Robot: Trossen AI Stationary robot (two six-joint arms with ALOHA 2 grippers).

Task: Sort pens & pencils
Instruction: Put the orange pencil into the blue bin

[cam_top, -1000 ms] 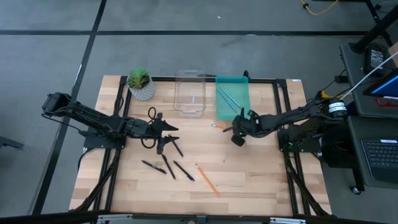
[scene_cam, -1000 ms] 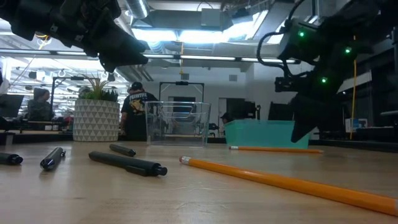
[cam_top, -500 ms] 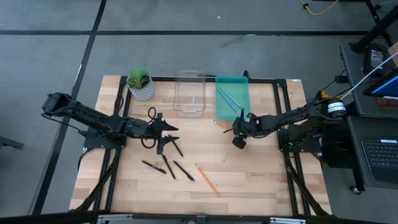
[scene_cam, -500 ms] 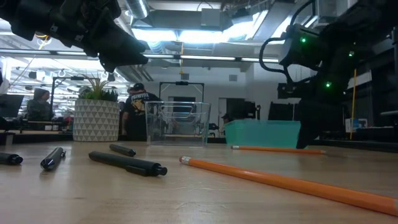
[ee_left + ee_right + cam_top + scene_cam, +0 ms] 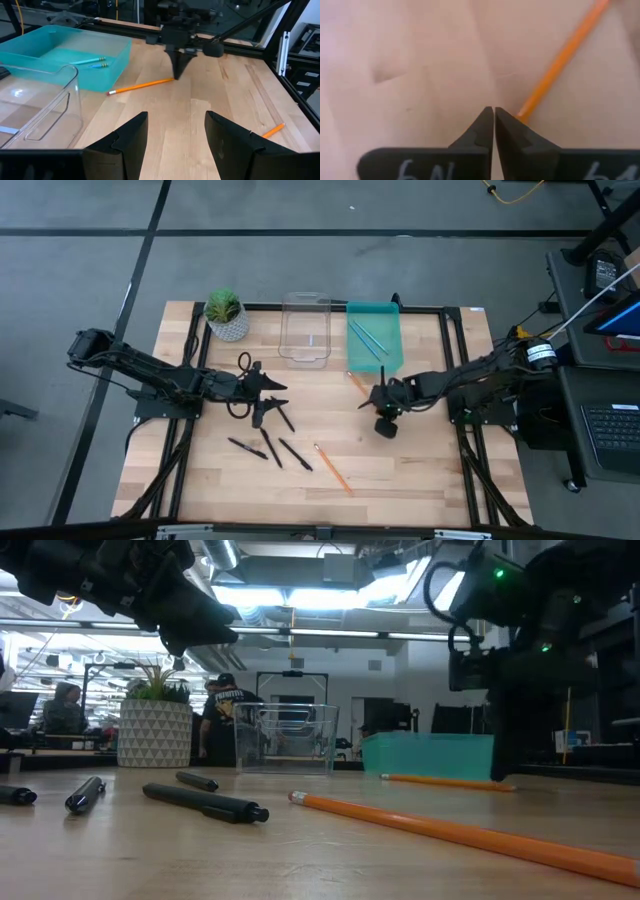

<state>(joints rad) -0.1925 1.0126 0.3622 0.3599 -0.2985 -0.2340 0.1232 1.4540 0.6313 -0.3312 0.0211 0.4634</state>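
A potted plant (image 5: 225, 313), a clear bin (image 5: 305, 330) and a teal tray (image 5: 391, 345) line the table's (image 5: 430, 460) far edge; people, blurry, stand beyond.

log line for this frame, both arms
left end effector: open, idle over pens | right end effector: shut, tips beside orange pencil, not gripping | teal bin: blue pencils

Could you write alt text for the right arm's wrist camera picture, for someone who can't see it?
The right gripper, two dark fingers pressed shut to a point, touches the pale wooden table beside the end of a thin orange pencil, which lies slanting away on the wood, outside the fingers.
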